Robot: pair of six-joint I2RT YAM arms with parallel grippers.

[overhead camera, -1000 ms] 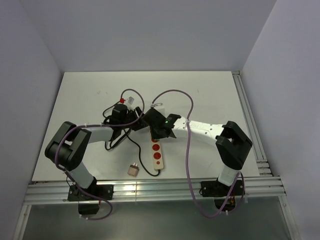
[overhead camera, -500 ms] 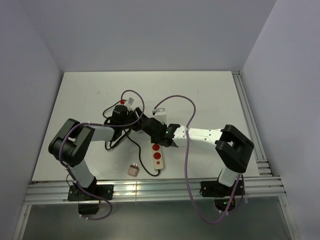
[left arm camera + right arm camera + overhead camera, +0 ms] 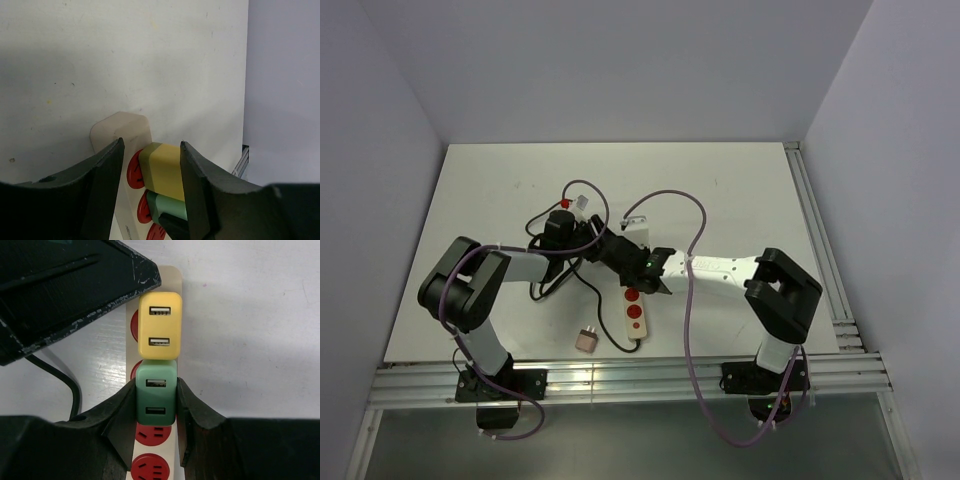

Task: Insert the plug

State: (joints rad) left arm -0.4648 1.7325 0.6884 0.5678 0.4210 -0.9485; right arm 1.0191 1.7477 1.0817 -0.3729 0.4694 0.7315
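Clamping the green plug [image 3: 156,400] on both flanks, your right gripper [image 3: 156,390] presses a finger against each side. That plug sits on the power strip [image 3: 170,277], butted against the yellow plug [image 3: 160,325] in the next socket. You cannot tell whether the green plug is fully seated. Your left gripper [image 3: 151,150] is spread wider than the yellow plug and straddles it, one finger touching and the other with a gap. Further out, the strip lies on the white table [image 3: 740,190], and a loose beige plug [image 3: 586,340] rests near the front edge.
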